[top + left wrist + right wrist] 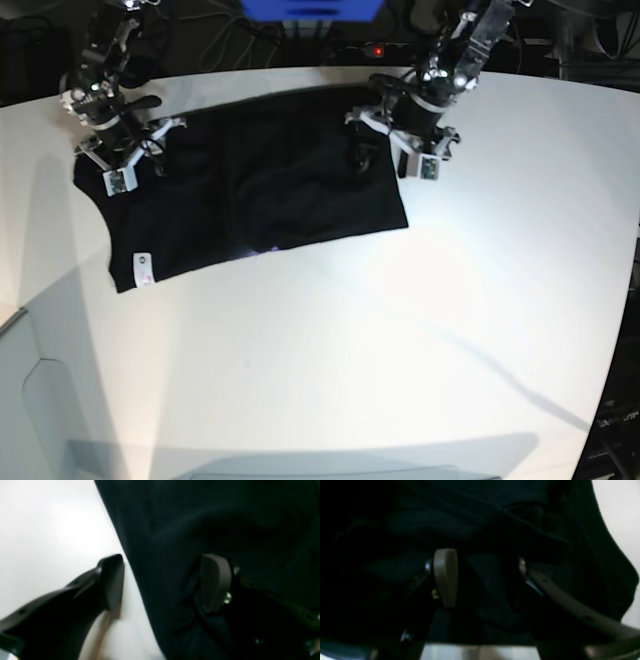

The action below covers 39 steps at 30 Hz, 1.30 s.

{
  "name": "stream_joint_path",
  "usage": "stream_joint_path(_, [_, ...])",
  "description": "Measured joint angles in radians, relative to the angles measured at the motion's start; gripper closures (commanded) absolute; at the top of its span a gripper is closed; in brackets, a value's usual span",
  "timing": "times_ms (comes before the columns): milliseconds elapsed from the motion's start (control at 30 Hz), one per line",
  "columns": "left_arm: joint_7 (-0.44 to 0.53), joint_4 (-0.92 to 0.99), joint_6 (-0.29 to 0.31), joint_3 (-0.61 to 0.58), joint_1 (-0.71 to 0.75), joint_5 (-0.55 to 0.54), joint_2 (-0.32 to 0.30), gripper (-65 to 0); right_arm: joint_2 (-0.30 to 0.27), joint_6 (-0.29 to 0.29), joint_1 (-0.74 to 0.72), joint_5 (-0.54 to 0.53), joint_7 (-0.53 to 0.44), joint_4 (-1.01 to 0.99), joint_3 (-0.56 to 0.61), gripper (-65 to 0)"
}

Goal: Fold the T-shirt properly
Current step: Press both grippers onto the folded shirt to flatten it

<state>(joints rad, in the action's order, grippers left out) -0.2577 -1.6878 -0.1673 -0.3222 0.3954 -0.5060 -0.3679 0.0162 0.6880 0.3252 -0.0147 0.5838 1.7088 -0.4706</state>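
T-shirt [260, 190]: black cloth, already doubled into a wide band, lying flat near the far edge of the table [400, 340], towards its far left corner.
Long axis: runs left to right along that far edge, so my two hands sit at its two short ends.
Left hand [162, 582]: fingers spread wide and holding nothing; one finger hangs in the air over bare table, the other over the cloth, so the shirt's side edge runs between them.
Right hand [482, 577]: also spread wide, well above rumpled cloth at the other end; I cannot tell whether any fold sits between the fingers.
Nearer arm: neither, each has its own end.
Writing: a small white tag [142, 268] at the near left corner, too small to read.
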Motion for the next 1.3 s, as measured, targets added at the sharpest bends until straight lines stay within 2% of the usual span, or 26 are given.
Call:
stream_joint_path(133, [0.005, 0.054, 0.006, 0.0, -0.07, 0.003, 0.0, -45.7, 0.035, 0.003, 0.054, 0.022, 0.042, 0.083, -0.003, -31.1])
stream_joint_path(267, [-0.015, 0.058, 0.009, 0.0, -0.103, -0.015, -0.053, -45.6, 0.064, 0.003, 0.071, 0.035, 0.055, 0.164, -0.01, -31.1])
stream_joint_path(467, [-0.048, -0.007, -0.002, -0.001, -0.109, -0.021, -0.084, -45.7, 0.076, 0.003, 0.06, 0.028, 0.05, 0.243, -0.006, -31.1])
stream_joint_path(600, [-0.037, -0.064, -0.004, 0.002, -0.111, -0.016, -0.089, -45.7, 0.078, 0.003, -0.016, 0.026, 0.046, 0.227, -0.057, -31.1])
stream_joint_path(767, [-0.04, -0.066, -0.004, 0.001, -0.113, -0.015, -0.09, -45.7, 0.075, 0.003, -0.112, 0.026, 0.044, 0.101, -0.13, -33.4])
stream_joint_path(967, [-0.04, -0.066, -0.005, 0.0, -0.111, -0.016, -0.092, -45.7, 0.022, 0.003, -0.156, 0.023, 0.041, -0.065, -0.153, -34.4])
stream_joint_path(1133, [-0.04, -0.055, -0.005, 0.001, -0.111, -0.016, -0.092, -45.7, -0.023, 0.003, -0.175, -0.006, 0.001, -0.147, -0.146, -34.4])
stream_joint_path(1300, [-0.039, -0.045, -0.005, 0.0, -0.114, -0.016, -0.088, -45.7, -0.035, 0.0, -0.178, -0.025, -0.051, -0.197, -0.147, -33.8])
